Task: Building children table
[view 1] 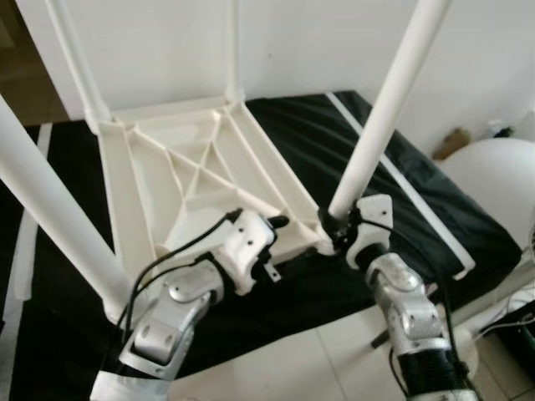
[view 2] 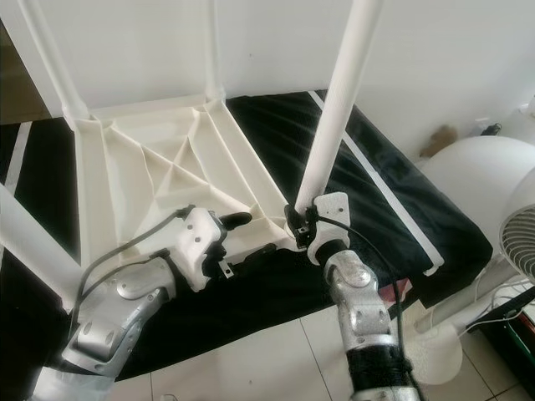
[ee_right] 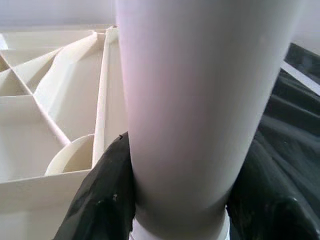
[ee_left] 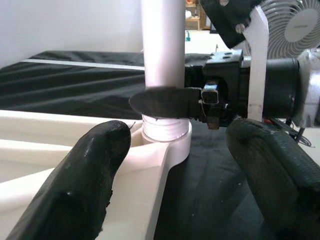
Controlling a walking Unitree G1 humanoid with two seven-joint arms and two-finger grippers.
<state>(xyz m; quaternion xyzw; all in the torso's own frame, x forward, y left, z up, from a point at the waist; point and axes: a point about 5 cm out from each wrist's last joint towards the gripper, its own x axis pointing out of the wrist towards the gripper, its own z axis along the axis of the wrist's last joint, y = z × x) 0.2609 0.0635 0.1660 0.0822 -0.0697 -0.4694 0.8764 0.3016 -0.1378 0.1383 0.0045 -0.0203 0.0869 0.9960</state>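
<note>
The right gripper is clasping the table leg at the upturned tabletop's 4 o'clock corner; the left gripper is resting spread beside it.

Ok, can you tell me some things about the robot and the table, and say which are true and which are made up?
1. The table lies upside down with its legs pointing up. True.
2. The right gripper is closed around a leg near its base. True.
3. The table lies on a red cloth. False: the cloth is black.
4. The left gripper is squeezing a leg. False: it is open, at the table's rim beside the corner.
5. A fan stands to the robot's right. True.
</note>
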